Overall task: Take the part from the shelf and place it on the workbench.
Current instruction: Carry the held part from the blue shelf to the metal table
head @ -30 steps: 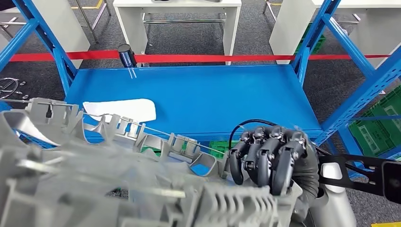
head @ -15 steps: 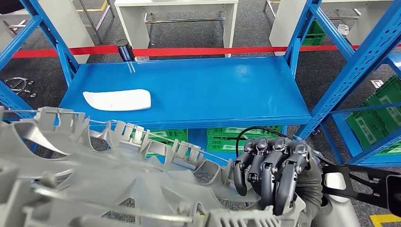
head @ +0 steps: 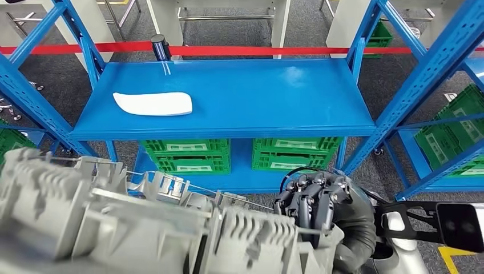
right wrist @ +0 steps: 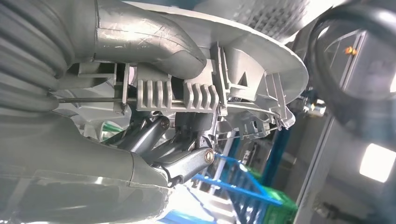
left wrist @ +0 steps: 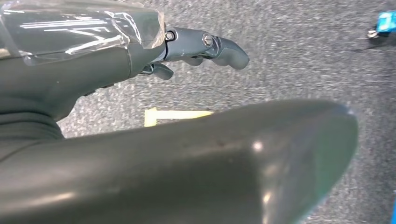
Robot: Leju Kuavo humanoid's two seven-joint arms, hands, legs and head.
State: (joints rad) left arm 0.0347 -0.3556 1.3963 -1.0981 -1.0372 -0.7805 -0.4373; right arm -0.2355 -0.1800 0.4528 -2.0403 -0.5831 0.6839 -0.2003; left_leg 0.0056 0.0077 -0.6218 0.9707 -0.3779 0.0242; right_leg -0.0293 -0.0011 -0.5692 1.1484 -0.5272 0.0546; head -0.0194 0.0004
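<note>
The part [head: 142,228], a large grey moulded plastic piece with ribs, clips and a thin metal rod along it, is off the shelf [head: 228,108] and lies across the lower foreground of the head view, in front of the blue rack and apart from it.

Right hand [head: 317,205]: it grips the part at its right end. In the head view the dark fingers [head: 308,202] are curled down together over the upper edge of the part, their tips pressed against a ribbed section. The right wrist view shows the part [right wrist: 210,79] from the other side, with the fingers [right wrist: 182,163] reaching beneath it and the thick grey thumb lying over a comb-like ribbed block. The part is thus clamped between thumb and fingers.

Left hand [left wrist: 140,93]: it hangs over grey carpet. Its visible fingers [left wrist: 219,46] are stretched out, and nothing is seen in them. The thumb takes up much of the frame, so I cannot tell fully how the hand stands.

Surroundings: a white curved piece [head: 153,104] lies on the shelf's left half. Green crates [head: 240,154] sit on the level below. A red barrier tape [head: 257,50] runs behind the rack.
</note>
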